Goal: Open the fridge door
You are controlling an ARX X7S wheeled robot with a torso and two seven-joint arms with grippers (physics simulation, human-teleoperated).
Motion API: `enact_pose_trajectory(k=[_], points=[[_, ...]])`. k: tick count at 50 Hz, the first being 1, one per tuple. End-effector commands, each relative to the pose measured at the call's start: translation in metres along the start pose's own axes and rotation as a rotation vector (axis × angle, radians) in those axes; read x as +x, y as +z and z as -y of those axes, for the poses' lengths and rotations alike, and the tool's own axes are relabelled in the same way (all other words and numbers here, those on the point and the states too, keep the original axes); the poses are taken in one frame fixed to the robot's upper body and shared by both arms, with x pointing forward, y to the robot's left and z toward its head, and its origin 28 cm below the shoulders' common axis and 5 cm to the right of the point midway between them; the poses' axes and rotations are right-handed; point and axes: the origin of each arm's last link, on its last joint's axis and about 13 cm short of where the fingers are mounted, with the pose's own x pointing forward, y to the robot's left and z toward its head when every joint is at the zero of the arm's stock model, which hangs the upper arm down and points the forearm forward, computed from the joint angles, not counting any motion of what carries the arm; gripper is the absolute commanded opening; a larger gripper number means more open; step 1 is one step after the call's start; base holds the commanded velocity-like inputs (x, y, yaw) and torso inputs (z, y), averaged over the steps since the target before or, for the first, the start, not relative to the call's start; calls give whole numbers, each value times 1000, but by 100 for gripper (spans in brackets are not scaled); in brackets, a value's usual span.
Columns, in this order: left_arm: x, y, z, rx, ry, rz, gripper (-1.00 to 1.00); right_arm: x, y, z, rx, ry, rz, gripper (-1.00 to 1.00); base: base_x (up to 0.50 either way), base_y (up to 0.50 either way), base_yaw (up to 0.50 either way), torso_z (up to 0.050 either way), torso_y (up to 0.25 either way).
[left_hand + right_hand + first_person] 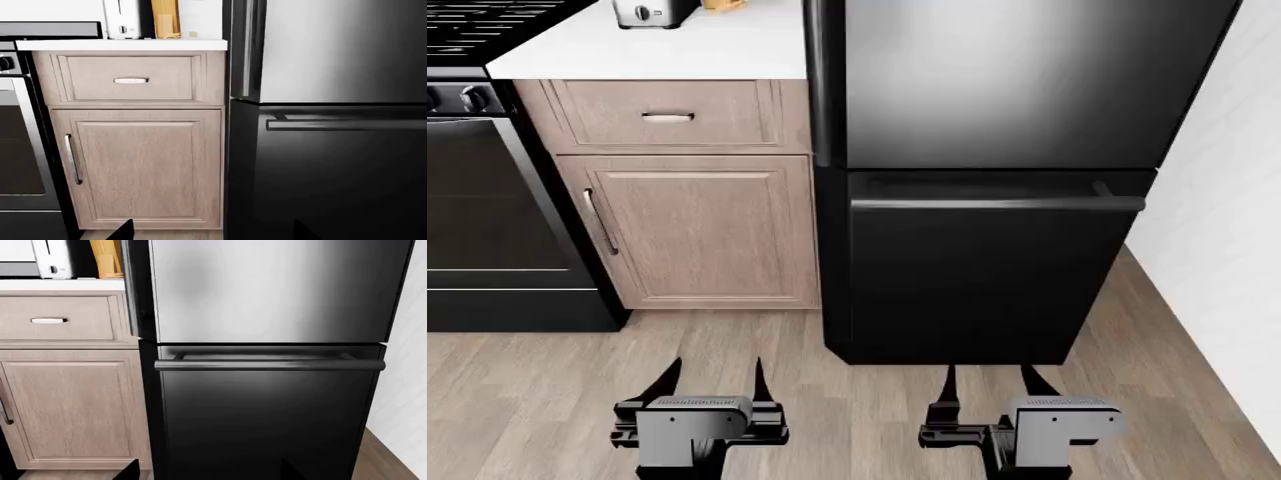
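Both claws are held low over open wood floor, well short of the closed fridge.

The large brushed grey steel upper fridge door (pixel 1014 80) is seen shut above the lower black drawer front (pixel 974 270), its long vertical bar handle (pixel 818 80) beside the pale wooden cabinet (pixel 707 225); its top is cut off. The left claw (pixel 711 375) and right claw (pixel 988 380) are seen spread, holding nothing.
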Motion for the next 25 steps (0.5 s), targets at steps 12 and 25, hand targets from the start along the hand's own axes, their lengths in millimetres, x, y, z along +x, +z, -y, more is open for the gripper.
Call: enact_pose_trajectory(k=[12, 25], points=[[-11, -3, 0, 6, -1, 14, 100, 1, 1, -1, 6, -11, 1, 100, 0, 0, 0, 0, 0], [-5, -4, 0, 10, 0, 15, 100, -4, 2, 0, -33, -11, 10, 100, 147, 0, 0, 0, 0]])
